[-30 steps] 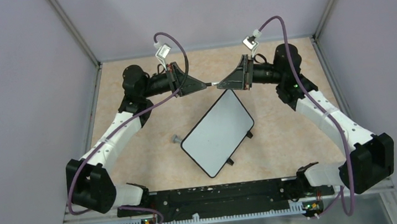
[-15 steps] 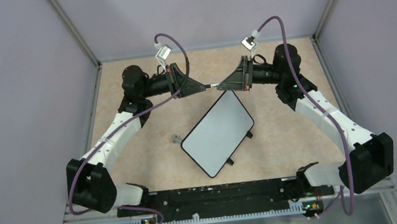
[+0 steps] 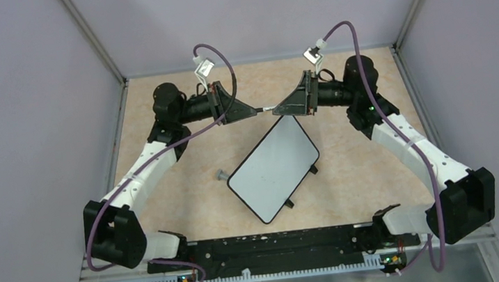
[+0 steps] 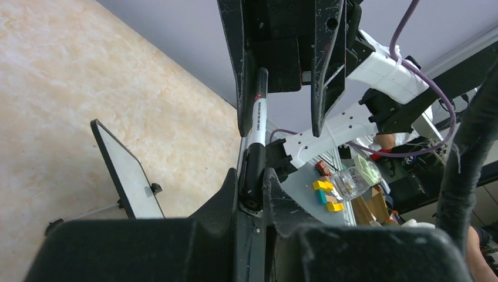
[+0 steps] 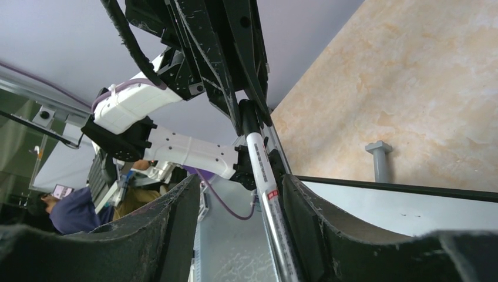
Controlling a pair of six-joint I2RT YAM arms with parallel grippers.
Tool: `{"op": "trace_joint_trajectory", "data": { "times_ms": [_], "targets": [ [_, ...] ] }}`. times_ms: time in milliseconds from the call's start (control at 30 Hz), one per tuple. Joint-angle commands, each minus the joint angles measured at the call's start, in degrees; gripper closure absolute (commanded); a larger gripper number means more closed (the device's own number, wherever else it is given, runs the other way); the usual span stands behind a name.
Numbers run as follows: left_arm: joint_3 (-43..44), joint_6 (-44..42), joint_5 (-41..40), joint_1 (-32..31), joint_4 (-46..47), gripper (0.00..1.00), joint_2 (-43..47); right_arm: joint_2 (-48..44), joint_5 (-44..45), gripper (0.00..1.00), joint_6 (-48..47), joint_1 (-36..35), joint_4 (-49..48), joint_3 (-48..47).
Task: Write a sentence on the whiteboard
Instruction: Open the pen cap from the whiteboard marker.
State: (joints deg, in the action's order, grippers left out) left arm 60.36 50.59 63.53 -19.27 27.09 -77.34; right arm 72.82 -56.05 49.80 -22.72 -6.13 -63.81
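From above, the whiteboard (image 3: 274,168) is seen propped up at a tilt and slantwise on the table (image 3: 191,210), between the two arms and nearer the bases than the grippers. No writing is seen on it. A small grey peg (image 3: 221,175) lies just beside its left edge. Over the far part of the table the left gripper (image 3: 255,111) and the right gripper (image 3: 278,108) are brought tip to tip, with a marker (image 3: 269,108) bridging them.

In the left wrist view, the dark end of the marker (image 4: 256,123) is pinched firmly between the left gripper's fingers (image 4: 232,182). The other end is reached up between the right gripper's fingers, which are spread, with the barrel lying against one of them only.

In the right wrist view, the same is confirmed: the right fingers (image 5: 329,223) are held apart on either side of the barrel (image 5: 264,170), with a gap to be seen. The whiteboard's surface (image 5: 399,208) is seen below, bare.

The step in hand is judged to be a handover or an uncapping of the marker; which of the two cannot be told. Writing is not yet begun. For the next move, the right jaws would need to be closed squarely on the barrel before anything is pulled or released, lest the marker be dropped onto the board.
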Motion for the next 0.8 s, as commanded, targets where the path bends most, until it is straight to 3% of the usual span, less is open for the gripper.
{"op": "trace_joint_trajectory", "data": {
  "times_ms": [0,500,633,767],
  "targets": [
    [1.22,-2.87,-0.19,-1.42,-0.79,1.0,0.75,-0.75,-0.99,0.47,0.74,-0.74,-2.59,-1.76],
    [3.1,-7.36,-0.5,-2.85,-5.58,1.0,0.1,-0.59,-1.91,0.64,-1.09,-2.2,-0.99,-1.57],
    [3.17,-7.9,-0.44,-3.22,-5.91,1.0,-0.04,-0.55,-1.96,0.73,-1.39,-2.24,-0.82,-1.65],
    [3.36,-8.24,-0.26,-3.32,-6.15,1.0,-0.09,-0.63,-1.96,0.91,-1.84,-2.24,-0.65,-1.77]
  ]
}}
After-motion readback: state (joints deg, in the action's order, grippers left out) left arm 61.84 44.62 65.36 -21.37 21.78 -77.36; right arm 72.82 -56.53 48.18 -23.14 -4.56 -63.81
